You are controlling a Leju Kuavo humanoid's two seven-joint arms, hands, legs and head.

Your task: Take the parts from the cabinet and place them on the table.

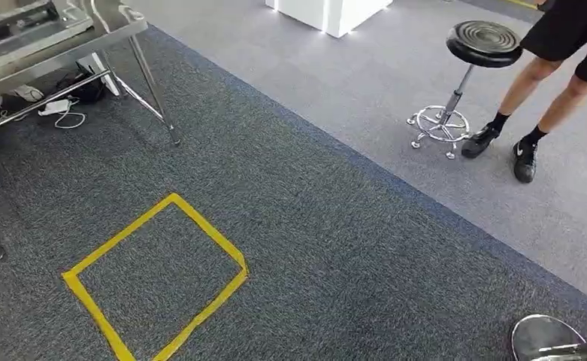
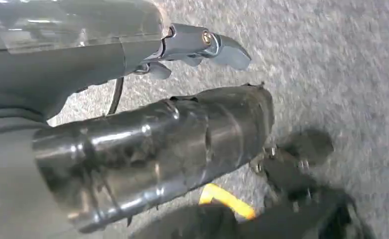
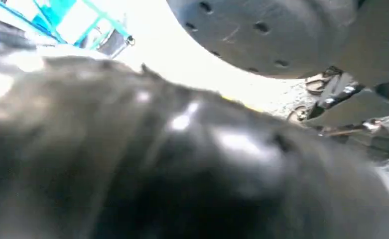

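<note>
Your left hand [image 2: 202, 47] is empty above the grey carpet [image 1: 335, 248]. Your right hand [image 3: 361, 134] is lying against a blurred dark object; its grasp cannot be told. Yellow tape square [image 1: 155, 278] is marking the floor.

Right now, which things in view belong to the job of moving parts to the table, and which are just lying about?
Job: metal table.
Lying about: black stool; yellow tape square; cables under the table; person standing by.
</note>
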